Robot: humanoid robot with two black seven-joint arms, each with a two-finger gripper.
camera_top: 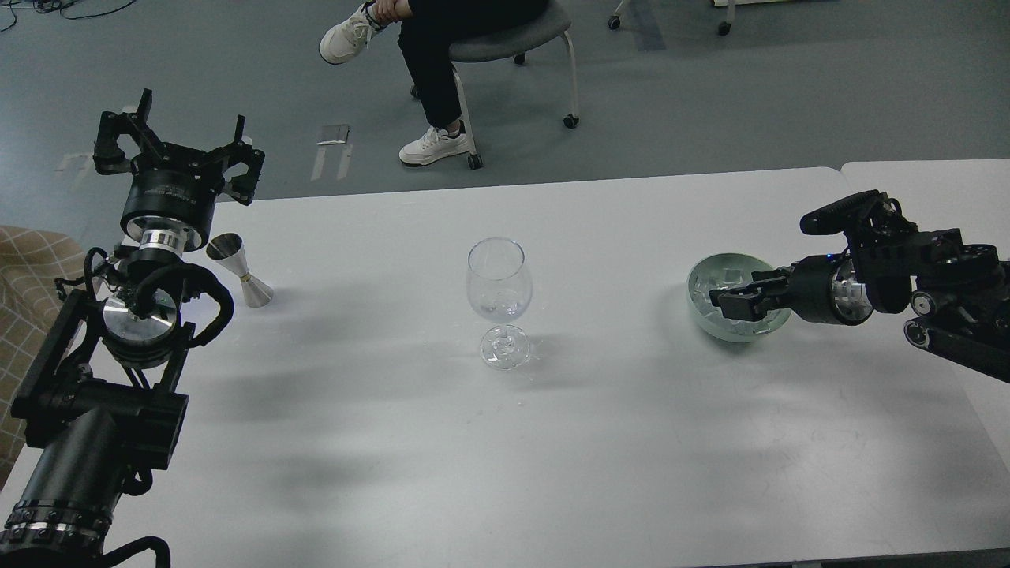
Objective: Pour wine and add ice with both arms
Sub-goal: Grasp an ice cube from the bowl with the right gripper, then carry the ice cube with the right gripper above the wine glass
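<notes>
Nearest the camera is the left arm's thick forearm, bottom-left, partly cut off by the frame edge. It rises to the left gripper (189,130), prongs spread wide apart & holding nothing, parked over the worktop's (379,442) far-left corner. Just beside its wrist stands a steel jigger (241,270), upright on the worktop, w/in easy reach, probably the measure for the wine. Can't tell if anything is in it; the cup mouth is angled away.

Wine glass (499,304) sits centre worktop, between both arms, so either can get to it. Its bowl shows a small pool of clear liquid low down, likely the wine (500,306), though glints make it hard to separate liquid from glass; may also be a cube in there, can't say.

Right gripper (724,302) reaches in from the right, tip down in the pale green bowl (705,272), which holds the ice (727,278): clear cubes, glinting. Gripper is seen dark & end-on; can't tell if fingers are apart or clamped on a cube. Right side of the bowl is hidden by the wrist. Judging by this, the ice pick is the step underway.

Background: seated person (430,47) on a chair, head & torso cut off.
</notes>
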